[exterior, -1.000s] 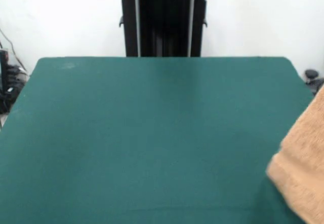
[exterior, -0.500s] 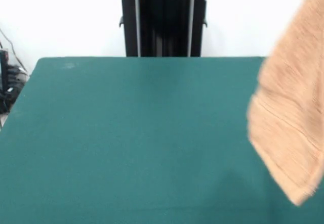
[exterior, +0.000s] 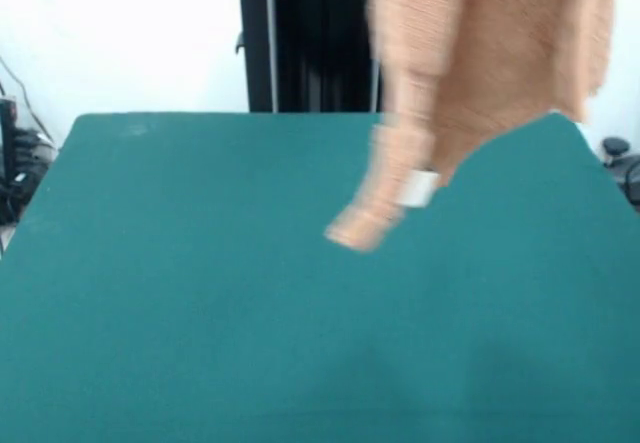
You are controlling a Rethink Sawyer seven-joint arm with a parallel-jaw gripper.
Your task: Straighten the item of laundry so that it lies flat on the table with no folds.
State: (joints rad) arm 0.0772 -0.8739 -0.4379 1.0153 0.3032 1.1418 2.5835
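The orange-tan terry towel (exterior: 480, 73) is in the air above the right half of the dark green table (exterior: 200, 293). It hangs bunched and blurred from the top edge of the front view, with one corner trailing down to the left and a small white label (exterior: 418, 189) on it. No part of it touches the table. What holds the towel is out of view. The gripper shows in no frame.
The robot's black pedestal (exterior: 300, 53) stands behind the table's far edge, partly hidden by the towel. Cables and dark gear (exterior: 15, 163) lie off the table's left side, and a dark object (exterior: 618, 153) lies off its right side.
The towel came in from the right edge, rose, and swung left and up over the table. It now hangs from the top of the view, more bunched.
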